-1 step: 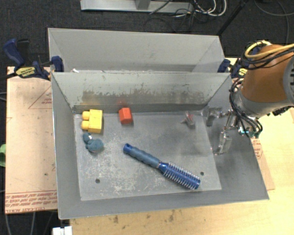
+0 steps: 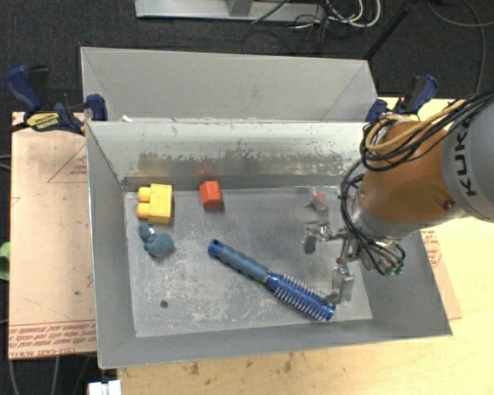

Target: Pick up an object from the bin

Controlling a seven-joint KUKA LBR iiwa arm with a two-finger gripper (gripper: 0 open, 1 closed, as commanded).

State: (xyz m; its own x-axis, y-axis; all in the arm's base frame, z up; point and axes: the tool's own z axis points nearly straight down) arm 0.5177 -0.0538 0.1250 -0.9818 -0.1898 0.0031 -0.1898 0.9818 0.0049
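My gripper (image 2: 327,267) hangs low over the right part of the bin, open, with bare bin floor between its fingers. One finger (image 2: 314,239) points toward the bin's middle. The other finger (image 2: 343,285) stands just beside the bristle end of a blue brush (image 2: 267,280). The brush lies slantwise across the floor, its handle toward the centre and its ribbed head at the front right. A small pinkish scrap (image 2: 317,197) lies behind the gripper near the back wall.
At the back left of the bin sit a yellow block (image 2: 156,202), a small orange block (image 2: 211,194) and a blue-grey lump (image 2: 157,242). The arm with its orange cover and cables leans in over the right rim.
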